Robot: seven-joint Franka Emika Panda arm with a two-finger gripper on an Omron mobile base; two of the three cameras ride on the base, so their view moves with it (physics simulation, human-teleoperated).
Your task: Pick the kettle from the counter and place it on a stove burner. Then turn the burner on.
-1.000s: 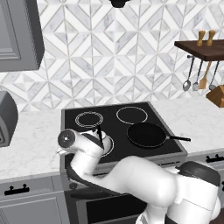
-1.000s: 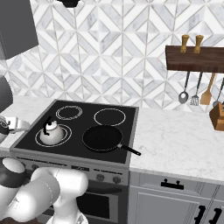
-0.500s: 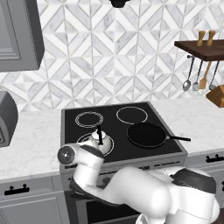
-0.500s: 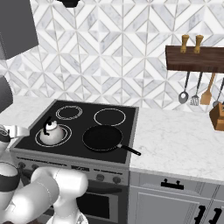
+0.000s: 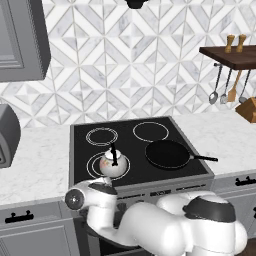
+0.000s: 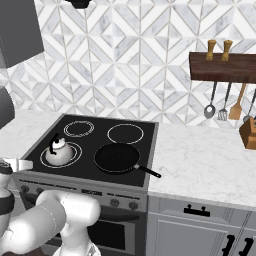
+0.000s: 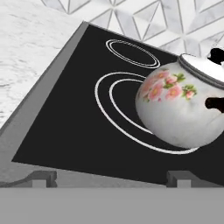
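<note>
The kettle (image 5: 112, 164) is sitting on the stove burner (image 5: 94, 165), the large double-ringed circle at the front left corner of the black cooktop (image 5: 135, 151), with its black arched handle and lid knob standing up over a white body marked with pink flowers. In the hand view the kettle (image 7: 181, 109) is resting toward one side of the rings, covering part of the stove burner (image 7: 114, 100) and leaving the rest of the white circles showing on the dark glass. A smaller double-ringed circle (image 5: 101, 135) is lying behind it at the back left corner, and a single-ringed circle (image 5: 151, 131) is lying at the back right. A black frying pan (image 5: 168, 153) is sitting on the front right part of the cooktop, well apart from the kettle, with its handle pointing toward the right edge. The counter (image 5: 35, 162) is running along both sides of the cooktop. The gripper (image 7: 109, 180) is hanging low at the front edge of the cooktop, looking along the glass toward the kettle, with its fingers (image 7: 40, 178) spread to their full width and gripping nothing; the kettle is standing apart from them. In the right base view the kettle (image 6: 58, 152) is sitting inside the front left rings, beside the frying pan (image 6: 117, 157).
</note>
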